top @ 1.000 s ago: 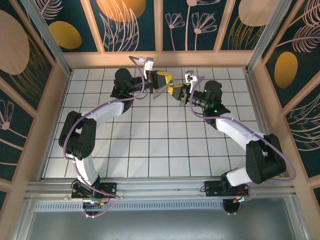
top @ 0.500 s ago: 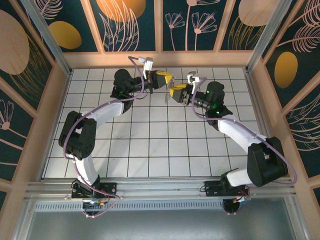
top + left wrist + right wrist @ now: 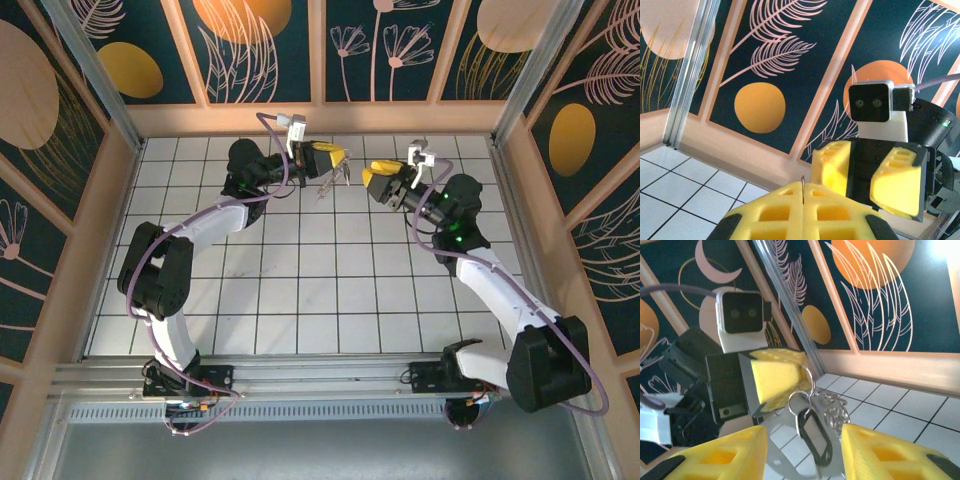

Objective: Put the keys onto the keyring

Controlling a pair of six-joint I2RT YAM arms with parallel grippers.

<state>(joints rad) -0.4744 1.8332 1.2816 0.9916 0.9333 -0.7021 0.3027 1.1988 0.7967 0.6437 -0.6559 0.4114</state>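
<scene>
The keyring (image 3: 807, 376) is a thin metal ring pinched between the yellow pads (image 3: 774, 376) of my left gripper (image 3: 333, 157), which is shut on it and held above the far tiles. From the ring hang a smaller ring, a dark-framed tag (image 3: 815, 436) and a bunch of little rings (image 3: 836, 410). A flat silvery piece (image 3: 776, 460) that looks like one of the keys dangles behind the tag. In the left wrist view the ring's edge (image 3: 802, 186) sticks up from my shut left gripper (image 3: 802, 192). My right gripper (image 3: 372, 183) faces it, a short way off, open and empty (image 3: 804, 434).
A wooden rim and painted wall panels (image 3: 320, 115) run close behind both grippers. An aluminium post (image 3: 785, 300) stands at the corner. White tiled floor (image 3: 320, 290) stretches toward the arm bases.
My right gripper has opened and drawn back to the right, away from the left gripper. The left gripper has stayed put, still pinching the ring with its hanging pieces.
</scene>
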